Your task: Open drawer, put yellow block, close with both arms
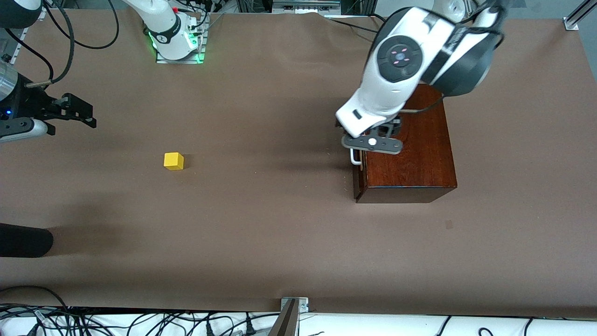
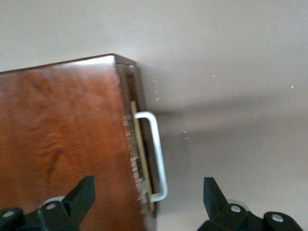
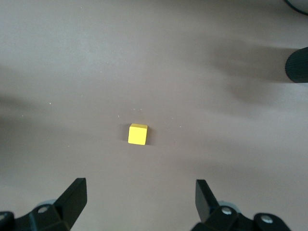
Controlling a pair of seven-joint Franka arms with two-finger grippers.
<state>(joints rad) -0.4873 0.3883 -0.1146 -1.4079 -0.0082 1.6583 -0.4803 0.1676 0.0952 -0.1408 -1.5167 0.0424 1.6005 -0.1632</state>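
Note:
The reddish-brown wooden box [image 1: 410,154] stands toward the left arm's end of the table. Its drawer [image 1: 358,173] faces the right arm's end, and its white bar handle [image 1: 355,158] shows. My left gripper [image 1: 372,144] hovers over the box's drawer edge. In the left wrist view it [image 2: 148,192] is open and empty, straddling the box top [image 2: 62,144] and the handle [image 2: 156,154]. A thin pale strip shows beside the drawer front. The yellow block [image 1: 173,161] lies on the table toward the right arm's end. My right gripper [image 1: 86,114] is open and empty, up in the air. In the right wrist view the gripper [image 3: 140,192] has the block [image 3: 137,134] ahead of it.
A black rounded object [image 1: 23,240] juts in at the table edge at the right arm's end, nearer to the front camera than the block; it also shows in the right wrist view [image 3: 296,65]. Cables and a metal bracket [image 1: 294,305] line the front edge.

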